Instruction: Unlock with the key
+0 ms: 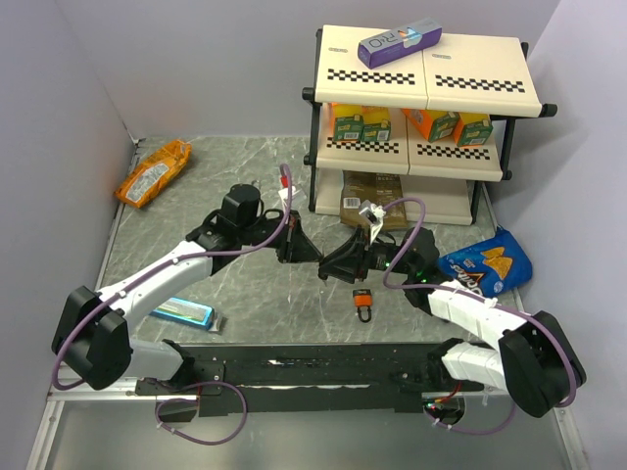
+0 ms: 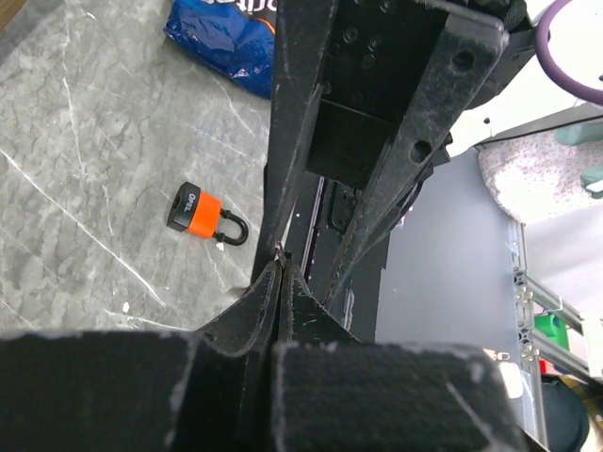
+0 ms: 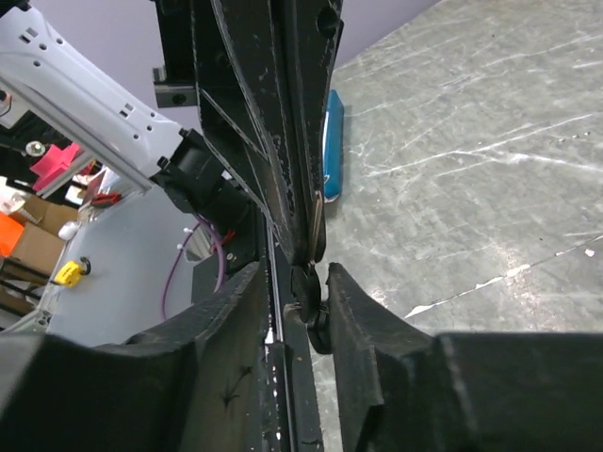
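Where the grey marbled desk point(image 1: 245, 176) is meeting the left wall, at about ten o'clock in the overhead view, an orange snack bag point(image 1: 152, 172) is lying flat. Nearer the arm bases, at about eight o'clock, a flat blue packet point(image 1: 183, 311) is resting beside the left arm.

The left tool point(image 2: 279, 273) is reaching toward the middle of the desk with its fingers pressed together, and it is pinching the key point(image 3: 309, 301). In the right wrist view the key's black head is hanging just below those fingertips, off the desk.

The right tool point(image 3: 294, 273) is coming in from three o'clock and meeting the left one tip to tip. Its fingers are standing apart, one on each side of the key's head. Whether either pad is touching the head is not clear.

At about five o'clock from that meeting point, the orange padlock point(image 1: 363, 300) with a black shackle is lying on its side on the desk, apart from both tools.

At one o'clock a cream shelf rack point(image 1: 470, 83) is standing, carrying a purple box point(image 1: 400, 44) on top. At three o'clock a blue chip bag point(image 1: 487, 262) is lying beside the right arm.
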`<state>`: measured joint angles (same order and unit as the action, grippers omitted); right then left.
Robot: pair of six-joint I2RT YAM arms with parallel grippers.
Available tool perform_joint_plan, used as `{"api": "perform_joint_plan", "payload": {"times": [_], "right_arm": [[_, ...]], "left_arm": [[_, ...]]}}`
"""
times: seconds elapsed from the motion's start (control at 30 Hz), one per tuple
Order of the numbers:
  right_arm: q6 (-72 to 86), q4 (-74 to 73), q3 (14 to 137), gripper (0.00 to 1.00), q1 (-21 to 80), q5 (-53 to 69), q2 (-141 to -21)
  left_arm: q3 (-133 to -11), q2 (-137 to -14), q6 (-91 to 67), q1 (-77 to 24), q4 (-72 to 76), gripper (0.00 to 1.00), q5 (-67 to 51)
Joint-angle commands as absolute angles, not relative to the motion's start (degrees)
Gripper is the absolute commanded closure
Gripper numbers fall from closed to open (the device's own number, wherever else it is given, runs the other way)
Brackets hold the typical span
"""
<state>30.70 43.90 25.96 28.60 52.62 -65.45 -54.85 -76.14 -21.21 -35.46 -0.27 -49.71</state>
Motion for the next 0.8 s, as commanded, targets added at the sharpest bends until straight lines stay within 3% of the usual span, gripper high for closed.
{"api": "perform_joint_plan", "payload": {"times": [0.0,0.43,0.53,0.7,0.73,0.77], "right_arm": [[30.8,46.3,27.2,0.62,28.3,53.4,-63.4],[30.8,46.7,27.1,0.89,28.3,53.6,-64.1],[30.7,46.4,27.1,1.0,28.3,53.4,-64.0],[30.7,45.5,27.1,1.0,28.3,52.4,-63.9],[30.5,45.0,27.1,1.0,28.3,51.5,-63.9],[30.3,44.3,27.2,1.0,28.3,51.1,-63.7]], "left_arm": [[-54.7,-74.4,-18.9,-36.1,1.4,0.99,-50.7],[-54.1,-73.0,-19.0,-36.3,2.0,0.99,-49.0],[-54.1,-73.0,-19.0,-36.4,2.0,0.99,-48.7],[-54.1,-73.1,-19.1,-36.4,2.0,0.99,-48.1],[-54.1,-73.0,-19.2,-36.4,1.9,0.98,-47.8],[-54.2,-73.0,-19.4,-36.4,1.8,0.82,-47.6]]}}
